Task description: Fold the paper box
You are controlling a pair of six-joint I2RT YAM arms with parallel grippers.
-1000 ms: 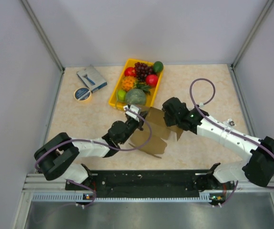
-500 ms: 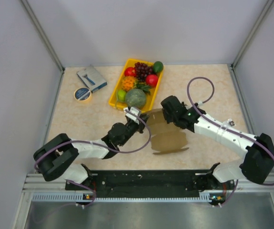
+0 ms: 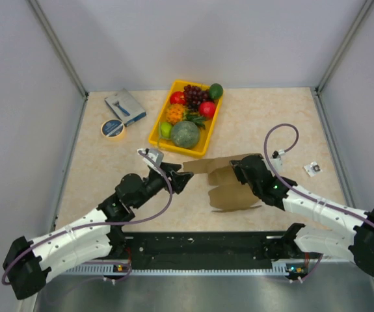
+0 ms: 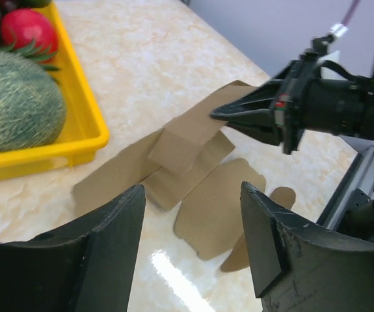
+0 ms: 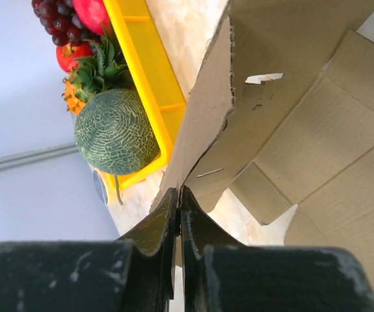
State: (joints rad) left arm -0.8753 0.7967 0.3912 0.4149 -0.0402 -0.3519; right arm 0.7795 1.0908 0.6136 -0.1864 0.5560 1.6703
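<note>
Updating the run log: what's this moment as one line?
left gripper: open, holding nothing | right gripper: shut on paper box edge | paper box: partly folded, near yellow tray

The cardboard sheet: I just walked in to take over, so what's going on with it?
The paper box is being folded. The right pincer is shut on one edge, holding that part up, while the rest lies on the table. The left pincer is open and empty, facing the sheet.
</note>
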